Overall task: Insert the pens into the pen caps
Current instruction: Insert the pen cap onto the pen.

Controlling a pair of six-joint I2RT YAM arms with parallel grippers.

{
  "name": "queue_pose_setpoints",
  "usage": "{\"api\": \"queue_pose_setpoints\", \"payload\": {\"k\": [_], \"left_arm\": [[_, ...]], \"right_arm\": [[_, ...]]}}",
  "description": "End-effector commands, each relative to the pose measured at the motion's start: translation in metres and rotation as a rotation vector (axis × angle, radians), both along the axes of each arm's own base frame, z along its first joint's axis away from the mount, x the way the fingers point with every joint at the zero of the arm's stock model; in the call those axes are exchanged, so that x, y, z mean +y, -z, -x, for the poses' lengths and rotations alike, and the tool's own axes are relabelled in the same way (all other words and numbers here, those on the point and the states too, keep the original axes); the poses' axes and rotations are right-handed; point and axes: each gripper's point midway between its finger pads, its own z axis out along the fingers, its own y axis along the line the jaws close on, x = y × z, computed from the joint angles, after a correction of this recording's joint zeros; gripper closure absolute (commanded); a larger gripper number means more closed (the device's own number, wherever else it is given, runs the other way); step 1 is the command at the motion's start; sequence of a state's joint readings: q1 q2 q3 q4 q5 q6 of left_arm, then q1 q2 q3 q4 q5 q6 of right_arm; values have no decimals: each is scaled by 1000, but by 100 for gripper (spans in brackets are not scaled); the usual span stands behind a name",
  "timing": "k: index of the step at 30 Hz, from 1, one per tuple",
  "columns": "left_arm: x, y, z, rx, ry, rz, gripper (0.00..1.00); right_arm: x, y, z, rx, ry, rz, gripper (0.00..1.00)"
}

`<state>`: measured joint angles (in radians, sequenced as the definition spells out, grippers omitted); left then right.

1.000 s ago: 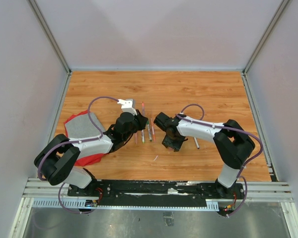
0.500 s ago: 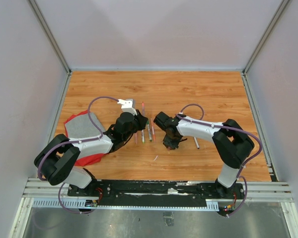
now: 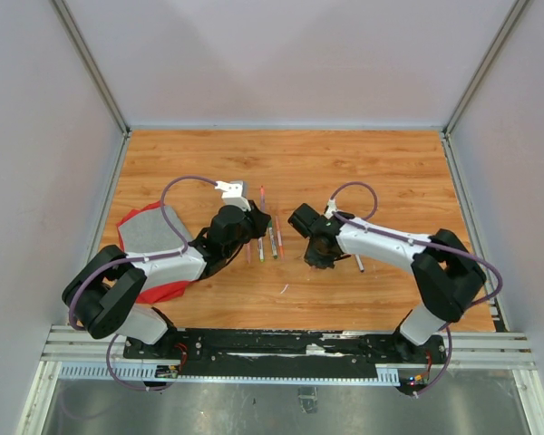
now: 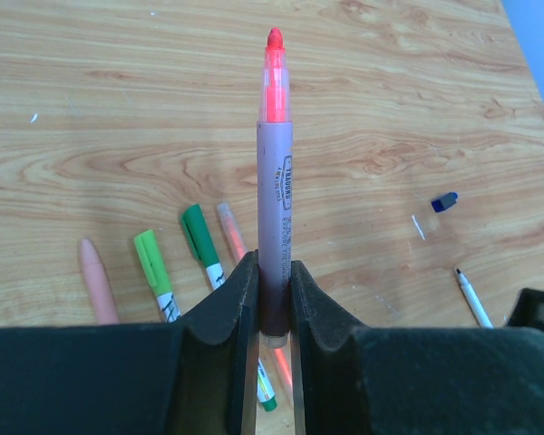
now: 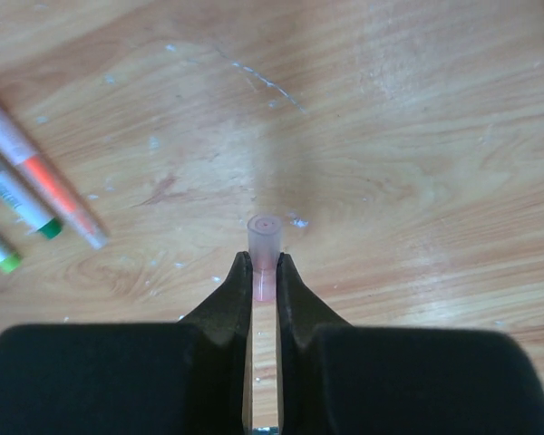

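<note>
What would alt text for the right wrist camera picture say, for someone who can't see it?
The right gripper pinches a small pale pink cap that pokes out ahead of it, over a wooden table. Three pens lie at the left edge.

Black print runs lengthwise down the pale purple barrel of the pen clamped in the left gripper. A boxed word in capitals sits just above the jaws with a finer line beside it, and both are too blurred to read. Left of those jaws, 2 green pens carry black marks on their white barrels, equally illegible. On the cap between the right gripper's jaws, nothing can be read.
</note>
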<state>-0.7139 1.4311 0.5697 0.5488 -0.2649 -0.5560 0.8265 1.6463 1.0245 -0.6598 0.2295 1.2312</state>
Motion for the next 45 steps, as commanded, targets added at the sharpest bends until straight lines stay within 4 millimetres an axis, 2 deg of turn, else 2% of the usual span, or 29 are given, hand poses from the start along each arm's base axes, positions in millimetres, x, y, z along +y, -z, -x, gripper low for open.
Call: {"api": "queue_pose_setpoints", "payload": {"k": [1, 5, 7, 14, 18, 22, 26, 31, 45], "left_arm": [[-4, -19, 1, -76, 39, 30, 100], [-11, -22, 5, -91, 60, 26, 100], [-17, -23, 8, -102, 72, 11, 99], [-35, -27, 18, -123, 130, 10, 100], [-38, -29, 22, -143, 131, -11, 100], [-44, -30, 26, -157, 140, -28, 100], [-50, -31, 30, -170, 155, -37, 100], [-53, -39, 39, -206, 171, -24, 99], [-70, -48, 56, -272, 213, -58, 99]], "right_arm": [[-21, -30, -17, -156, -128, 47, 99], [-17, -48, -28, -312, -278, -10, 99], [-8, -64, -35, -405, -382, -46, 99], [-34, -111, -48, -593, -427, 43, 99], [-41, -138, -54, -753, -421, 18, 99], [-46, -145, -59, -831, -443, -19, 99], [-46, -145, -61, -811, -473, -107, 99], [-35, -156, -58, -916, -536, -203, 99], [-25, -174, -71, -1018, -441, -453, 100]]}}
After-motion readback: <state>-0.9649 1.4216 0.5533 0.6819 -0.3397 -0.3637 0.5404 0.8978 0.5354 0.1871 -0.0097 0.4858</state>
